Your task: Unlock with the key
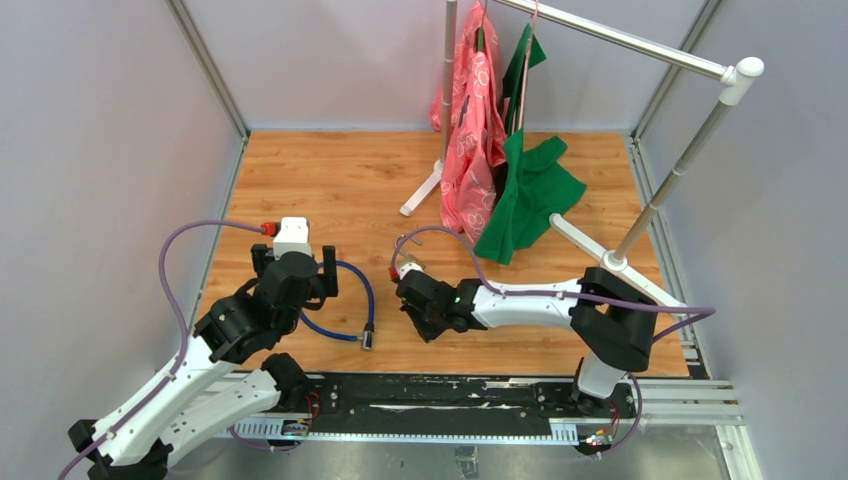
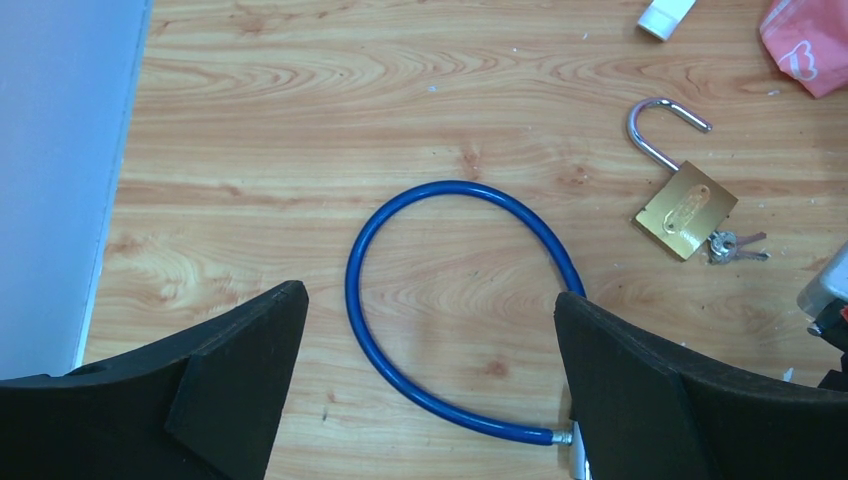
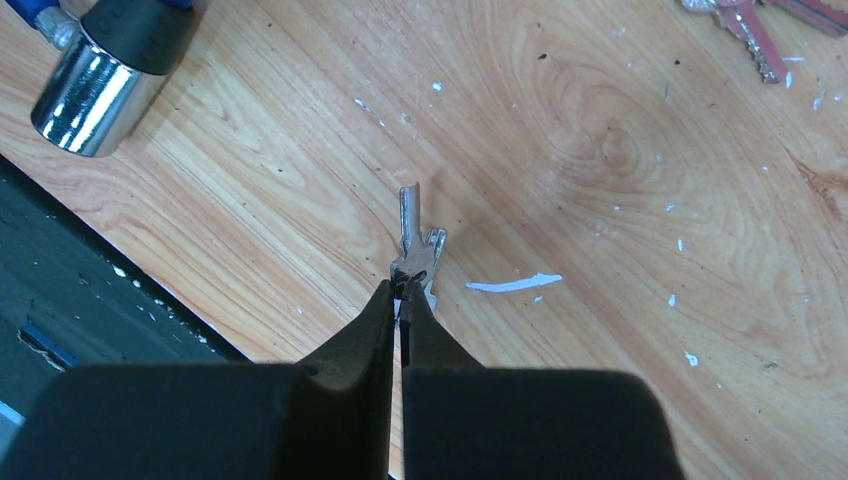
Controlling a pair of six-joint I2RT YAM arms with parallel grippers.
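Right gripper [image 3: 400, 290]: we see its fingers pinched tight together on a small silver key [image 3: 417, 250], which sticks out past the fingertips.
Key and table [image 3: 600, 150]: we cannot tell whether the key touches the wood or hangs just above it.
Cable end [image 3: 92, 88]: a chrome cap, lying left of the held key, near the table's near edge.
Key bunch [image 2: 735, 245]: well apart from the held key; we see it flat on the wood, just beside a corner of the padlock.
Padlock [image 2: 688, 208]: brass, lying flat near the middle of the table, just beyond the right gripper; its shackle [image 2: 655, 125] stands free at one end.
Cable [image 2: 450, 187]: blue, curled in a loose loop on the wood between the two grippers.
Left gripper [image 2: 430, 300]: fingers spread wide with nothing between them, hovering over the loop, left of the padlock.
Rack [image 1: 620, 40]: far right, with pink and green clothes [image 1: 475, 130] hanging down to the table.
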